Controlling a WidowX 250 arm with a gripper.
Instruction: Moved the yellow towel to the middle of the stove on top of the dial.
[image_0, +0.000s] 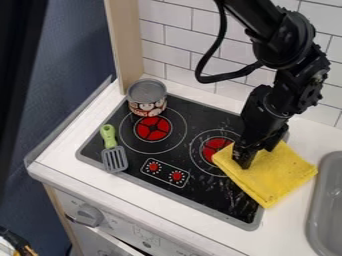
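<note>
The black gripper (252, 156) hangs from the upper right and meets the upper left part of the yellow towel (272, 176), hiding some of the cloth. Folded into a thick square, the towel lies across the right edge of the stove (204, 201), partly on the white counter. Its left corner covers part of the right burner (215, 146). Two red dials (165, 172) sit in an outlined panel near the stove's front, left of the towel and apart from it.
A can (147, 98) stands at the stove's back left, behind the left burner. The green-handled spatula (112, 150) lies along the left side. A grey sink (325, 200) is at the right, and a tiled wall (177, 45) rises behind.
</note>
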